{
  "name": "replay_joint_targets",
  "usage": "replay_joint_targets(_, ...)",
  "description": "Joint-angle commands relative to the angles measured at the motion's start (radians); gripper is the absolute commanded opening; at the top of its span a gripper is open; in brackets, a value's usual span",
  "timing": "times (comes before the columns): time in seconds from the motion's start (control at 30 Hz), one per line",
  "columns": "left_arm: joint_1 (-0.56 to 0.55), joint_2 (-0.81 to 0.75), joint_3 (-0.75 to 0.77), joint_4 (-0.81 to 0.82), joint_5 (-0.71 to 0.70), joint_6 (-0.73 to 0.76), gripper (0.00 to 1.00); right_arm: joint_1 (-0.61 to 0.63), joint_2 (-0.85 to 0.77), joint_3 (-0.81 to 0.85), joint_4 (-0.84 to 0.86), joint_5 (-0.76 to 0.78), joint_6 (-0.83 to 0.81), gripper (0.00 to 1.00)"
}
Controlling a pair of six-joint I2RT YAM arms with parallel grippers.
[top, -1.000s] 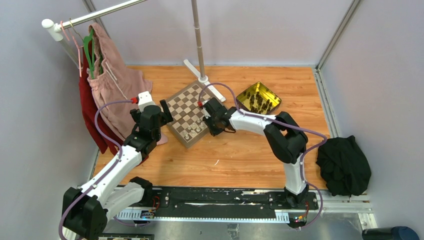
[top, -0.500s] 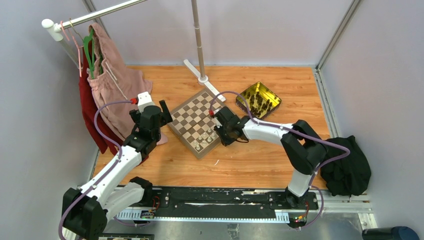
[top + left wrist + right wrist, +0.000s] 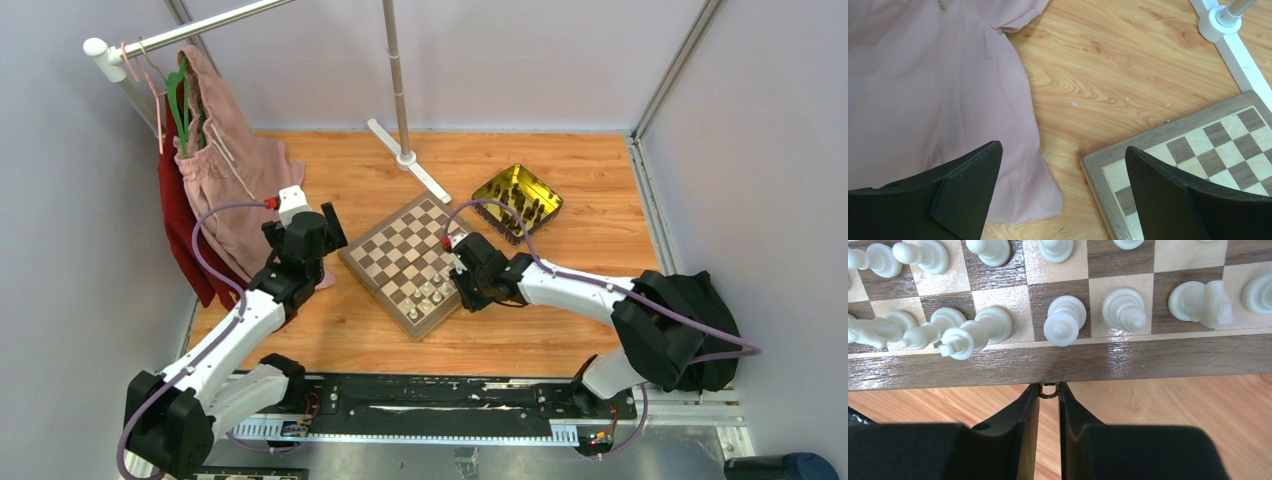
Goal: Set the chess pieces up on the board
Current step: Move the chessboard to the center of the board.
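The wooden board [image 3: 398, 248] lies at an angle in the middle of the table. Several cream chess pieces [image 3: 430, 294] stand along its near right edge. My right gripper [image 3: 463, 290] is at that edge, shut on a small metal ring [image 3: 1049, 392] on the board's brown border [image 3: 1148, 362]. Dark chess pieces [image 3: 520, 203] stand in the yellow tin [image 3: 490, 184]. My left gripper [image 3: 1062, 147] hovers open and empty over the board's left corner [image 3: 1168, 135] and the table beside it.
A pink garment [image 3: 225, 170] and a red one [image 3: 178, 215] hang from the rack at the left, the pink hem [image 3: 923, 100] lying by the board. The rack's pole base [image 3: 405, 158] stands behind the board. A black cloth [image 3: 690, 330] lies at the right.
The board has slid toward the near right, with my right gripper holding its edge ring and drawing back. The left arm has hardly moved.
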Motion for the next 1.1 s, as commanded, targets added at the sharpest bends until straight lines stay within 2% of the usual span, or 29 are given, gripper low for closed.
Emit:
replay_joint_targets(0.0, -0.020, 0.025, 0.024, -0.010, -0.030, -0.022, 0.99, 0.016, -0.076, -0.053, -0.025, 0.013, 0.033, 0.01)
replay_joint_targets(0.83, -0.138, 0.097, 0.065, -0.014, -0.112, -0.053, 0.99, 0.024, -0.216, -0.216, -0.034, 0.013, 0.089, 0.01)
replay_joint_targets(1.07, -0.143, 0.099, 0.065, -0.012, -0.113, -0.052, 0.99, 0.033, -0.214, -0.218, -0.036, 0.047, 0.095, 0.10)
